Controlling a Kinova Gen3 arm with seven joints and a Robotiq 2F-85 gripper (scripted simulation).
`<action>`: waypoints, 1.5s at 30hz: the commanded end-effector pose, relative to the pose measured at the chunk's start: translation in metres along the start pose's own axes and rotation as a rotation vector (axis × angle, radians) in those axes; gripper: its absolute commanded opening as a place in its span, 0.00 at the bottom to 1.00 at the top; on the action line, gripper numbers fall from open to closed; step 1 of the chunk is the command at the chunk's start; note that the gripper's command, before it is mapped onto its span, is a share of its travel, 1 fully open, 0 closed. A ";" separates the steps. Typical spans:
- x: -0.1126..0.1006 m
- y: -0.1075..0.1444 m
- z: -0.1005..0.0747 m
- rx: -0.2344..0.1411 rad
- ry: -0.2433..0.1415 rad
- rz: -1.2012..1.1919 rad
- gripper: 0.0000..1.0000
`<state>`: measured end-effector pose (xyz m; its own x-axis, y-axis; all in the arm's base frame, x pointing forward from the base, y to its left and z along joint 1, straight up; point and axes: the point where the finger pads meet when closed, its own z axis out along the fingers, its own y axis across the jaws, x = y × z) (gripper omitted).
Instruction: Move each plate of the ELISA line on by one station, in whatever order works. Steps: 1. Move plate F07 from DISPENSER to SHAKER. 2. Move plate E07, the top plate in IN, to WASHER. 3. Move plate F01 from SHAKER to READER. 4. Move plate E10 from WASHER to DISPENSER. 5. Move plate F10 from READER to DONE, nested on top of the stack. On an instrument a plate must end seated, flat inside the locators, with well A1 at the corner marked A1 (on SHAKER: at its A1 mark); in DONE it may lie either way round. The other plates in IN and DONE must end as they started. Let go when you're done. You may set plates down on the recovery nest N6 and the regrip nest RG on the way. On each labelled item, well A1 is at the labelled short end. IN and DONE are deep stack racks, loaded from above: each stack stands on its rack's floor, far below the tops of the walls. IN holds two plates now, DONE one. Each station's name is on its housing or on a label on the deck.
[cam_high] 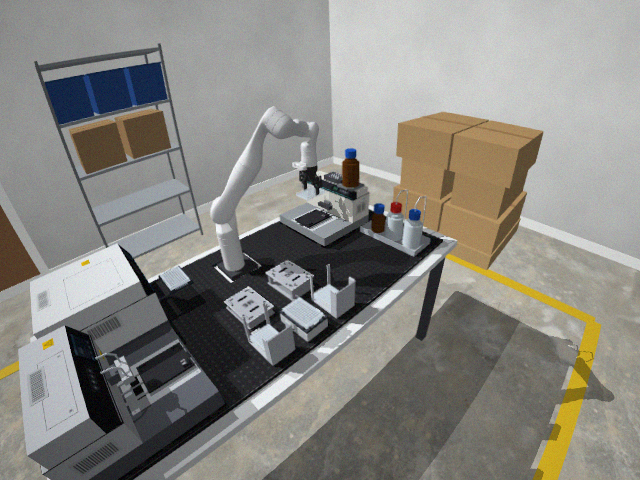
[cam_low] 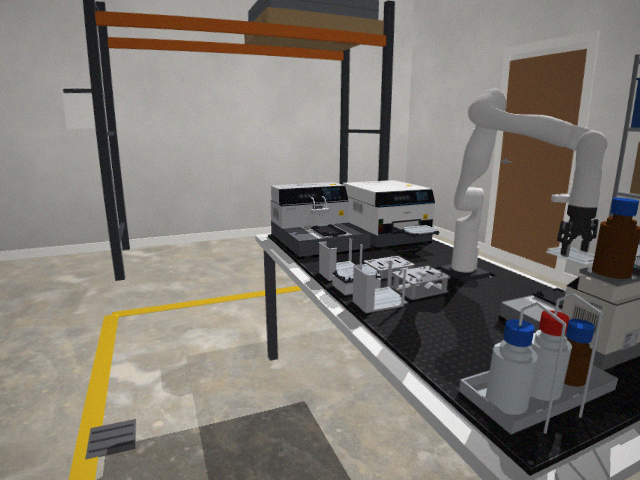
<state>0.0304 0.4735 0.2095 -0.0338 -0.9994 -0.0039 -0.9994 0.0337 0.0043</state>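
My gripper (cam_high: 308,189) (cam_low: 572,251) hangs over the back left edge of the dispenser (cam_high: 334,233) at the table's far end. Its fingers stand wide around a pale, see-through plate (cam_high: 303,195) (cam_low: 555,252), held level in the air; I cannot read its label. The dispenser's dark stage (cam_high: 312,217) lies below and to the right, with no pale plate on it. One white plate (cam_high: 303,312) sits on the shaker and another white plate (cam_high: 174,277) (cam_low: 417,228) on the reader's tray. The washer's stage (cam_high: 165,366) (cam_low: 328,229) looks dark.
A tall brown bottle (cam_high: 350,167) (cam_low: 617,242) stands on the dispenser housing right beside the gripper. Two stack racks (cam_high: 271,343) (cam_high: 338,299) and two nests (cam_high: 248,302) (cam_high: 289,273) stand mid-table. A tray of bottles (cam_high: 398,227) (cam_low: 516,372) sits at the far right corner.
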 end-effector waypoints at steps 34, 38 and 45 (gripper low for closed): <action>0.000 0.000 0.026 0.000 -0.002 0.000 0.94; 0.000 0.000 0.031 0.000 -0.002 0.000 0.94; -0.001 0.000 0.040 0.000 -0.002 0.000 0.94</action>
<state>0.0302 0.4737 0.1714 -0.0337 -0.9994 -0.0037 -0.9994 0.0337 0.0044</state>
